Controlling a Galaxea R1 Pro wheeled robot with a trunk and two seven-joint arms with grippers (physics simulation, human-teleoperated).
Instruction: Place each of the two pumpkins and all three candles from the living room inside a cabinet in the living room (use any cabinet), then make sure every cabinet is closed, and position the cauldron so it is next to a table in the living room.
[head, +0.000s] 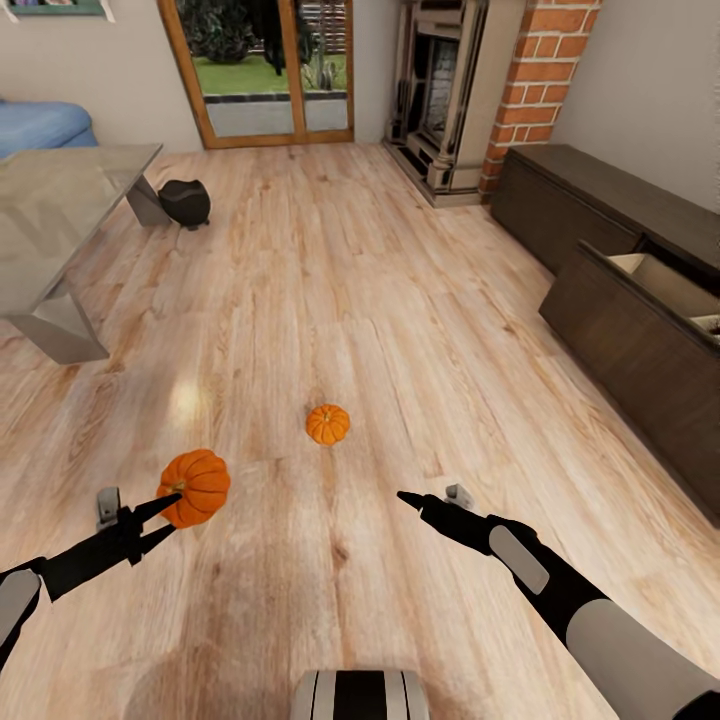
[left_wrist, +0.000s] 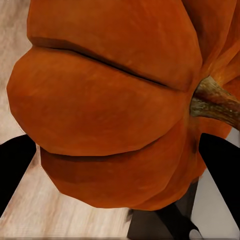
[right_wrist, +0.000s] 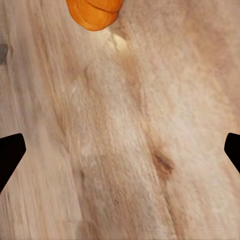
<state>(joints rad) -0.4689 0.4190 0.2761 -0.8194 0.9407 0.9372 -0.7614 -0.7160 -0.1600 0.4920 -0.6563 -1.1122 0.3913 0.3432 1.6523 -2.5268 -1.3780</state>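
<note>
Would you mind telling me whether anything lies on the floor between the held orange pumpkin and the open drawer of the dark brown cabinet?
Only the second orange pumpkin lies on the wooden floor near that path from the held orange pumpkin to the open drawer; the rest looks bare.

- Bare floor (head: 400, 300) lay open between the right pincer (head: 404, 497) and the open cabinet (head: 640, 340) drawer.
- One pumpkin (head: 328, 424) sat mid-floor.
- The table (head: 60, 200) and cauldron (head: 185, 202) stood well off left.

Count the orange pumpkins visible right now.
2: one ribbed orange pumpkin between the left end effector fingers; another smaller-looking orange pumpkin on the wooden floor ahead.
</note>
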